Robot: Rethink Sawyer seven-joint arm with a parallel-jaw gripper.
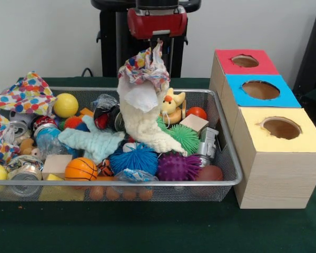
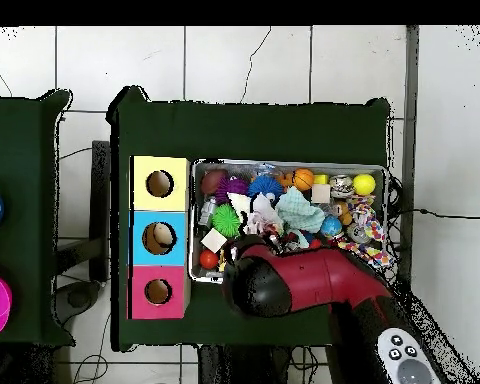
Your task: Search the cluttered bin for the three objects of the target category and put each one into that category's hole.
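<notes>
A glossy red wrist housing (image 1: 157, 22) with black trim is seen in front of a black pedestal (image 1: 116, 39). From overhead, the red arm (image 2: 319, 282) carries a grey button panel (image 2: 402, 357).

Your front view is evenly and softly lit, with no hard shadows on the dark green cloth-covered table (image 1: 147, 232). You get a small glare spot on the shiny orange basketball (image 1: 80, 168) and a sheen on the silver wire-mesh bin's metal rim (image 1: 147, 184). Detail is slightly soft throughout. Your overhead view is bright on the pale tiled floor (image 2: 284, 60), while the table reads very dark.
</notes>
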